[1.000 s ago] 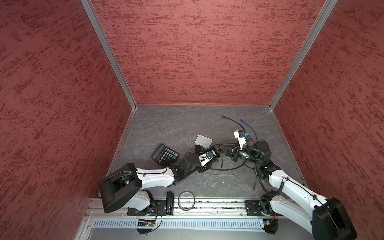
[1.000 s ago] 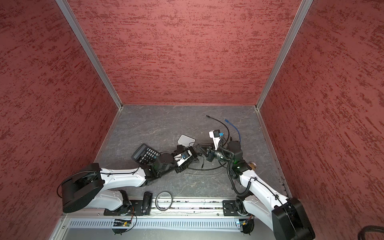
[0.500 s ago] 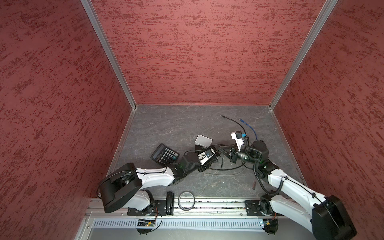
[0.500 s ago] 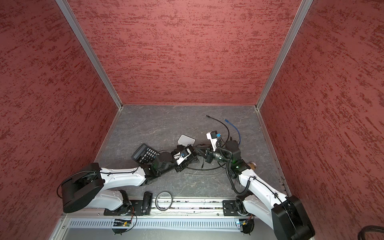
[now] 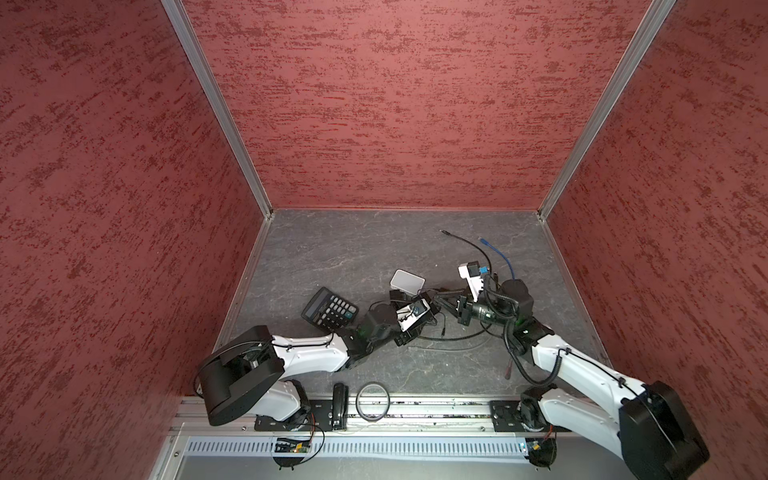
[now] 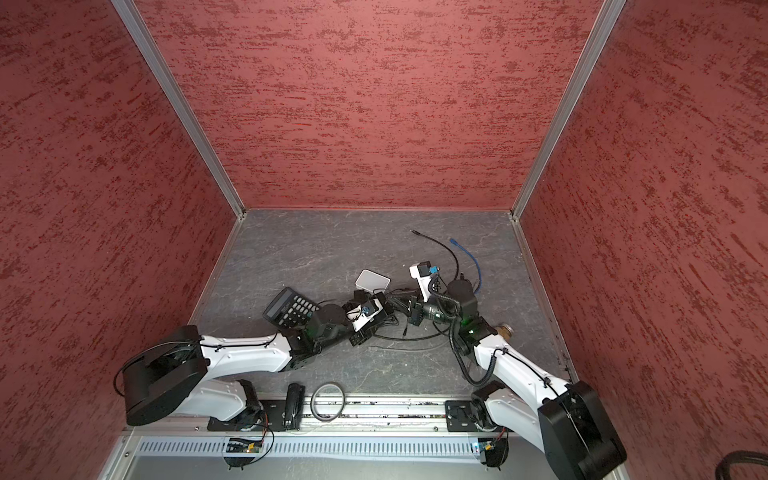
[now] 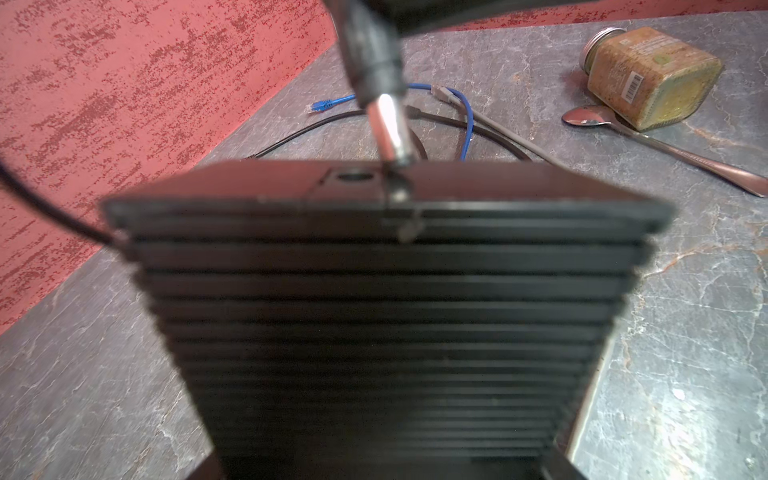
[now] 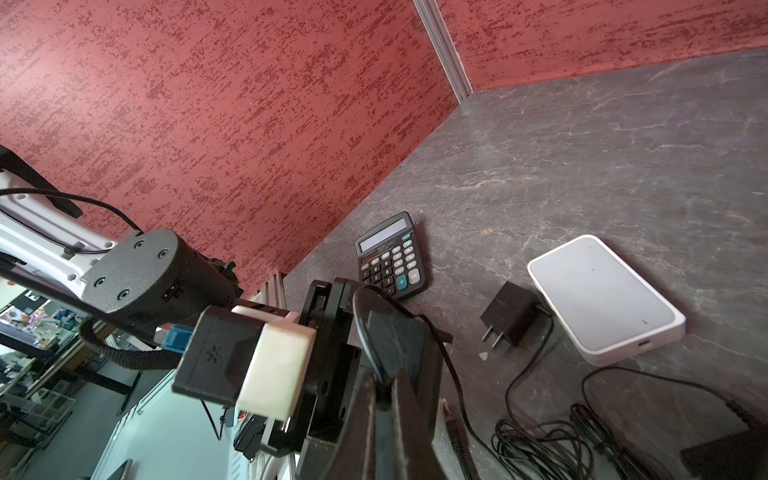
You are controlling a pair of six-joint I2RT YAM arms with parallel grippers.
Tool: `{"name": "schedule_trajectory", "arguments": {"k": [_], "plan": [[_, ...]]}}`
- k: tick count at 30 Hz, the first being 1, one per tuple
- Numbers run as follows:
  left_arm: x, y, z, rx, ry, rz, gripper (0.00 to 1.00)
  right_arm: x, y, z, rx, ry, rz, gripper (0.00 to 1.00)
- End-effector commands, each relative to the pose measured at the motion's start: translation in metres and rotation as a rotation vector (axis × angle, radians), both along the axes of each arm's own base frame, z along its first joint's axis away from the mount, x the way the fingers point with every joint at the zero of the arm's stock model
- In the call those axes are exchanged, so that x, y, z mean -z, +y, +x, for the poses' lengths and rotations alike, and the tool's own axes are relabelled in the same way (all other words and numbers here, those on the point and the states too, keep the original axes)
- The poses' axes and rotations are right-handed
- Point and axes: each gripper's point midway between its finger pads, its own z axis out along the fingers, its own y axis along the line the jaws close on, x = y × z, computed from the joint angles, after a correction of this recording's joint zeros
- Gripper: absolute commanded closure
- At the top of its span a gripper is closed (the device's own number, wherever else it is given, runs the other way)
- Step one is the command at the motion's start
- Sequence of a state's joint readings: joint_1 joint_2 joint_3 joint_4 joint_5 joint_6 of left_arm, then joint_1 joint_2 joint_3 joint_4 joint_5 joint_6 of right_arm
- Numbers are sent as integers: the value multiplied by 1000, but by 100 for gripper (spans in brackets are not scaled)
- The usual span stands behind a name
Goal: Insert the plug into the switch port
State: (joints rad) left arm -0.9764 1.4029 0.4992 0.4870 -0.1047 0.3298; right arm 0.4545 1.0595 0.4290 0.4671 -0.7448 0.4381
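— Red textured walls (image 5: pixel 395 104) on three sides, a grey marbled bench (image 5: pixel 353 249) between them: is this the setting in both top views?
— Yes. Left arm (image 5: pixel 311 357) and right arm (image 5: pixel 573 370) reach in from the near edge and meet at mid-bench.
— Where is the switch (image 7: pixel 386 332)?
— Mid-bench, right of the calculator (image 5: pixel 330 309) and on the near side of the white pad (image 5: pixel 407 281). It is a black ribbed box, tilted, filling the left wrist view.
— What holds it?
— The left fingers (image 5: pixel 424 325), spread wide and clamped on the box. Their tips just show at the bottom edge of the left wrist view; whether the box also touches the bench cannot be told.
— And the plug (image 7: pixel 388 124)?
— Black sleeve, bright metal barrel. The right fingers (image 8: pixel 409 432) are pressed together on it, its lead trailing out from between them.
— Is it in the port (image 7: pixel 353 176)?
— No. The barrel's tip meets the switch's end face just beside the round port, outside the hole.
— Other items?
— Blue cable (image 7: pixel 468 124) on the far right; a jar (image 7: pixel 648 75) on its side, resting against a spoon (image 7: pixel 586 117); a charger (image 8: pixel 509 313) just beside the pad.
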Motion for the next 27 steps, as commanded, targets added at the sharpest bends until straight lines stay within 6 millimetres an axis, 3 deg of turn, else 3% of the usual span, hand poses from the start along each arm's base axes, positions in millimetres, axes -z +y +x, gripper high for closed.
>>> {"name": "schedule_trajectory", "arguments": {"k": [1,11,20,27], "plan": [[-21,-14,2,32,-36,-55,99,-17,7,0,-28,-42,25,91],[-29,-13,3,20,-52,-71,100,-6,7,3,-9,-25,-4,92],[-63,-21,9,5,-59,-170,100,9,12,-4,-9,-23,-58,92],[-102,-23,8,8,-107,-294,100,23,15,-8,5,1,-80,93]]}}
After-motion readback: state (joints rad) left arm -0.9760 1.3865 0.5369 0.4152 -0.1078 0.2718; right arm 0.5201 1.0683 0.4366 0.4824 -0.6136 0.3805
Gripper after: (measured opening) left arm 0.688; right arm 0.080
